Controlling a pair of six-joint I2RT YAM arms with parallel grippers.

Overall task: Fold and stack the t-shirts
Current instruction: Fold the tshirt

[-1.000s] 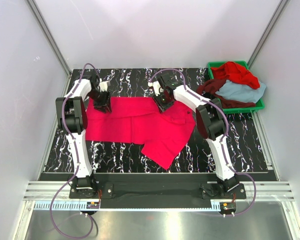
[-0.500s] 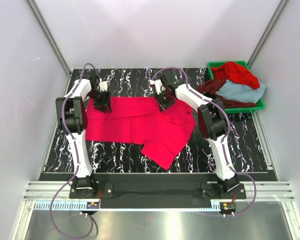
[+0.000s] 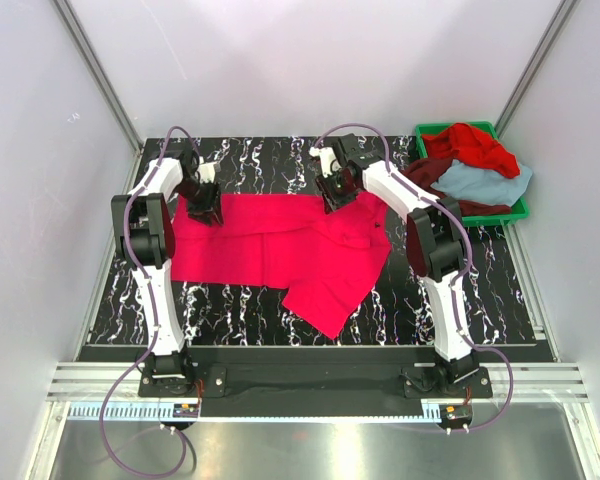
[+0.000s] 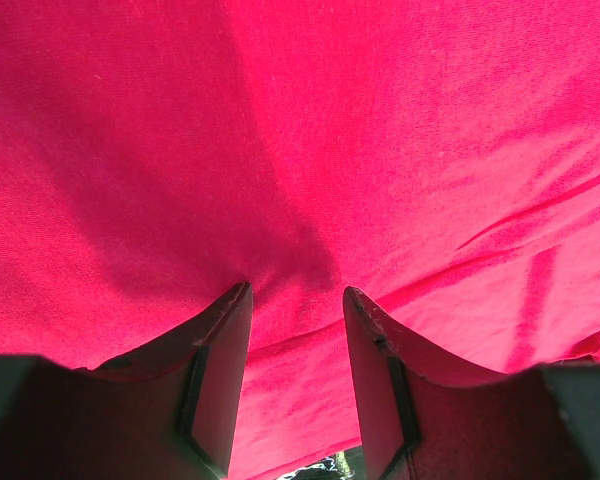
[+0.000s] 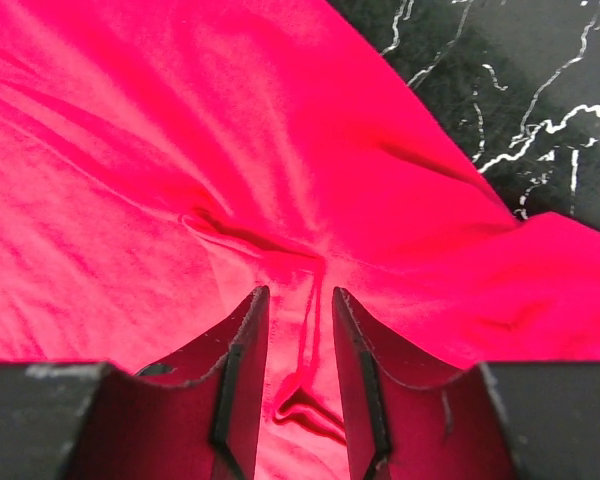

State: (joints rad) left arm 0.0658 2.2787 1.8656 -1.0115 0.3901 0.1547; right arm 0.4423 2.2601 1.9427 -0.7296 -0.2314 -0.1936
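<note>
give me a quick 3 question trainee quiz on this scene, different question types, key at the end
1. True or false: the crimson-pink cloth t-shirt lies spread on the black marbled table.
2. The other shirts are piled in: A green plastic bin, B cardboard box, C wire basket?
3. Fill in: the left gripper and right gripper stand at the spread shirt's ___ edge (near/far).
Key: 1 true; 2 A; 3 far.

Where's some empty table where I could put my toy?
Bare table lies beyond the crimson-pink t-shirt, along the far edge, and in front of the green bin. Crowded: the middle, under that t-shirt; the bin, piled with other t-shirts.
</note>
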